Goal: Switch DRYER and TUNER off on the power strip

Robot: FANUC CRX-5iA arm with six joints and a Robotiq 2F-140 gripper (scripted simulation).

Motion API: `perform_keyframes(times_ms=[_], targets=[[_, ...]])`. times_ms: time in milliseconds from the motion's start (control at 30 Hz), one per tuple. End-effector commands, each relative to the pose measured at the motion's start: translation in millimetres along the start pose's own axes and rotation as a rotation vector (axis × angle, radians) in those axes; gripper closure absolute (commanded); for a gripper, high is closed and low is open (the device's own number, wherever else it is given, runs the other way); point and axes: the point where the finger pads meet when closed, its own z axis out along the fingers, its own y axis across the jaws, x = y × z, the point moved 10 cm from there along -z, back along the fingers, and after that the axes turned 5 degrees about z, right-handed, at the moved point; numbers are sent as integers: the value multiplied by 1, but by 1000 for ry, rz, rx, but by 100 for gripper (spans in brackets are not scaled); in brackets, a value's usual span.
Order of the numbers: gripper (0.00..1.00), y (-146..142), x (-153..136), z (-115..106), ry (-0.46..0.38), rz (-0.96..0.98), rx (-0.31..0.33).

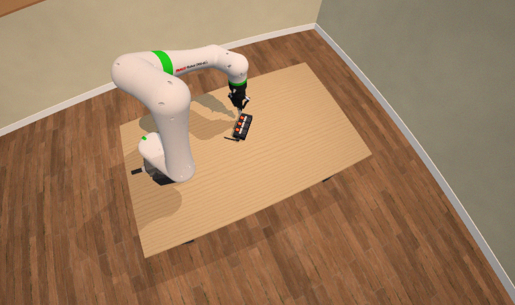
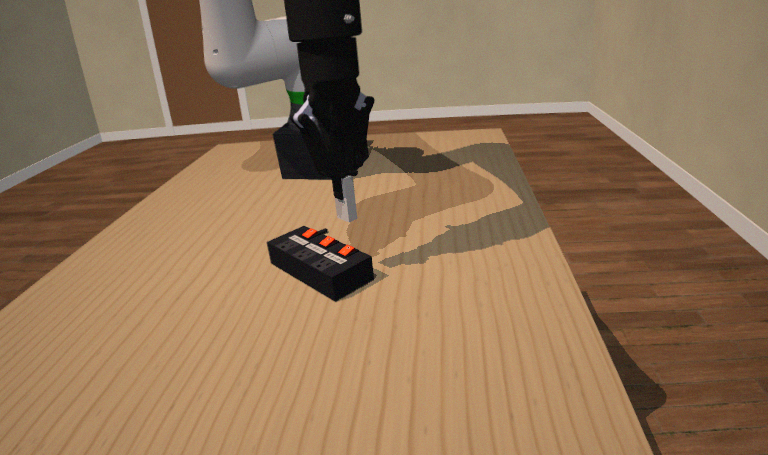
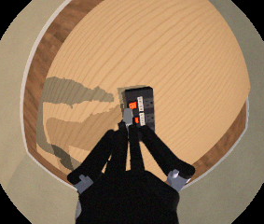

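You see a black power strip (image 2: 320, 264) with three orange-red switches (image 2: 326, 241) and small white labels, on a light tan wood-grain tabletop (image 2: 226, 371). The arm (image 1: 159, 93) is white with green bands; its gripper (image 2: 346, 208) is black with pale grey tips.

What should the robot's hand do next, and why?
Probably go straight down a little. The hand is shut, holds nothing and hangs just above the strip, whose three switches all glow orange, so its tip could press one.
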Motion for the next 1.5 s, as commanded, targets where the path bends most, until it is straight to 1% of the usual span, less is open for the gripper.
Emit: perform_keyframes(times_ms=[0, 933, 1467], targets=[[100, 0, 0, 2, 0, 0, 0], [100, 1, 0, 34, 0, 0, 0], [100, 1, 0, 40, 0, 0, 0]])
